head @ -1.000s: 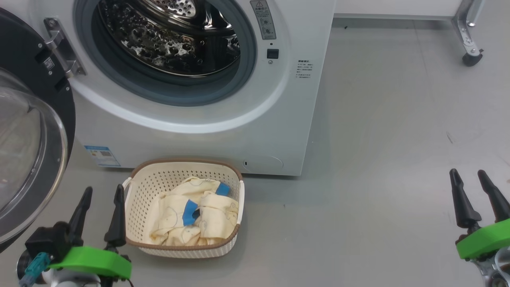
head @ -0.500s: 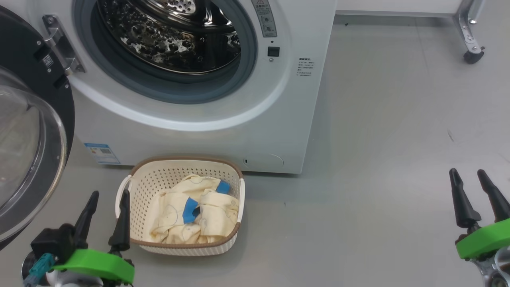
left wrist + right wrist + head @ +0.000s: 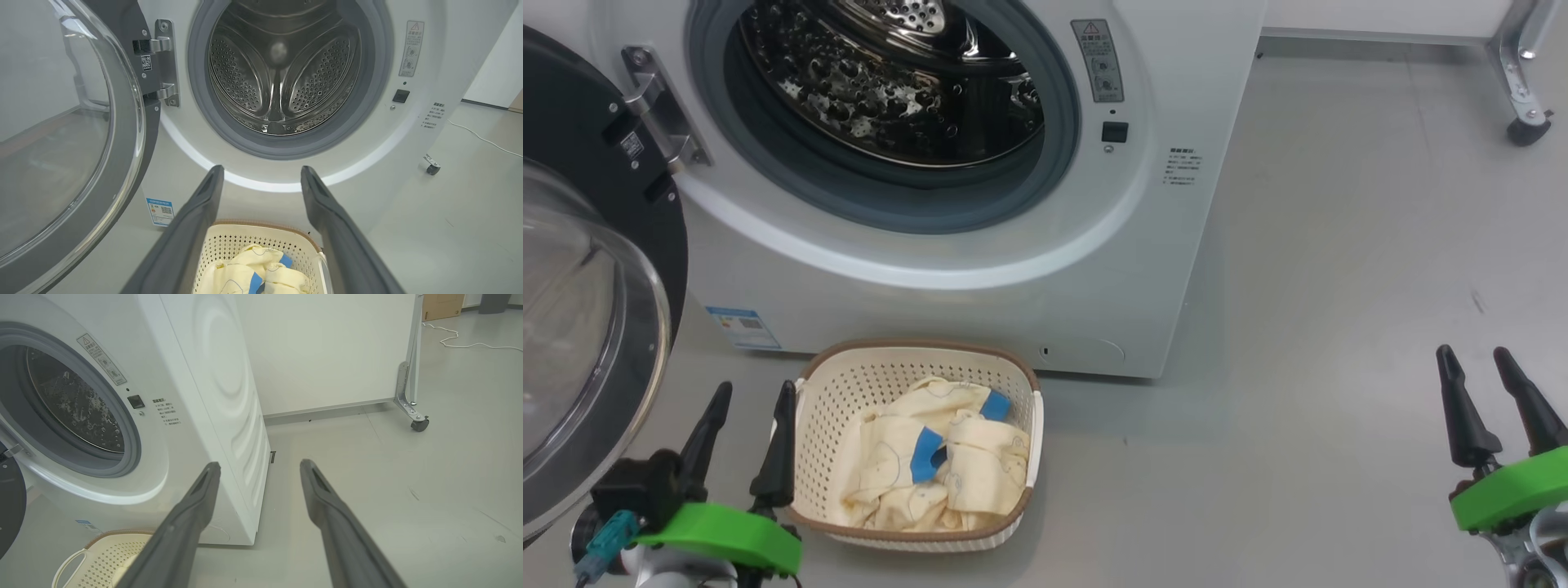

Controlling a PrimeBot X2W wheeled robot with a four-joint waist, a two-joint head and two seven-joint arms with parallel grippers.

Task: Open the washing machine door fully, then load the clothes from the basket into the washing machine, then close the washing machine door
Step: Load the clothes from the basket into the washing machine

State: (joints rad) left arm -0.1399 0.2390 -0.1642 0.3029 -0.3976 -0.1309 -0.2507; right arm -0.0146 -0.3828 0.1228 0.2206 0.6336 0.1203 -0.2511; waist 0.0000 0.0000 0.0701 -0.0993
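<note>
Floor (image 3: pixel 1339 286): pale grey, smooth, with a few dark scuffs (image 3: pixel 414 494).
Panel (image 3: pixel 327 351): white, upright, its lower edge just above the floor.
Bracket (image 3: pixel 405 392): metal, at the panel's corner, ending in a black caster (image 3: pixel 419 424).
Cable (image 3: pixel 461 345): white, lying looped on the floor beyond the panel.
Box (image 3: pixel 439 308): brown cardboard, far back.

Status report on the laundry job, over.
Left pincer open beside basket. Right pincer open over floor. Door open wide, clothes in basket, drum empty. Nothing seen blocking.
</note>
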